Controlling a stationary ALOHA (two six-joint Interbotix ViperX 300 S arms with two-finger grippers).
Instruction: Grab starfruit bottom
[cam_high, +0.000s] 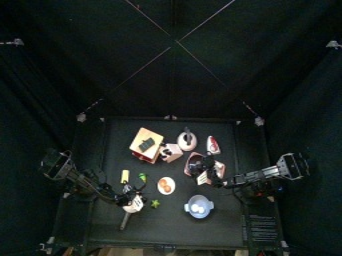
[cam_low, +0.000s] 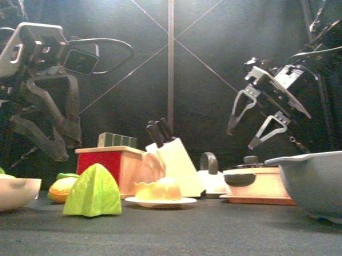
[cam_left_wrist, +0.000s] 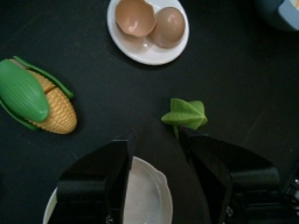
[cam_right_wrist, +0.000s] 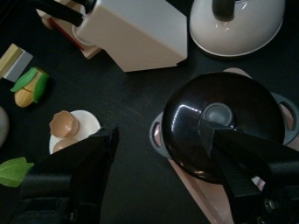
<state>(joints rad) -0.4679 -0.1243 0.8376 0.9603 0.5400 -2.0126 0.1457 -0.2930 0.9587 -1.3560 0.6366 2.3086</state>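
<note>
starfruit (cam_left_wrist: 184, 114) clear in left wrist, fingers (cam_left_wrist: 93, 179) spread

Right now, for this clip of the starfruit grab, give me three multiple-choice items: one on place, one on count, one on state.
1. In the left wrist view, what lies nearest the starfruit?
A. a kettle
B. the left gripper
C. a knife block

2. How many egg pieces are on the small white plate?
A. two
B. four
C. none

3. What is the left gripper's state?
A. shut on the starfruit
B. shut on the corn
C. open, holding nothing

Answers:
1 B: the starfruit sits just beyond the gripper's tips.
2 A: two brown egg pieces show side by side.
3 C: the jaws stand apart, with the starfruit untouched on the table.
</note>
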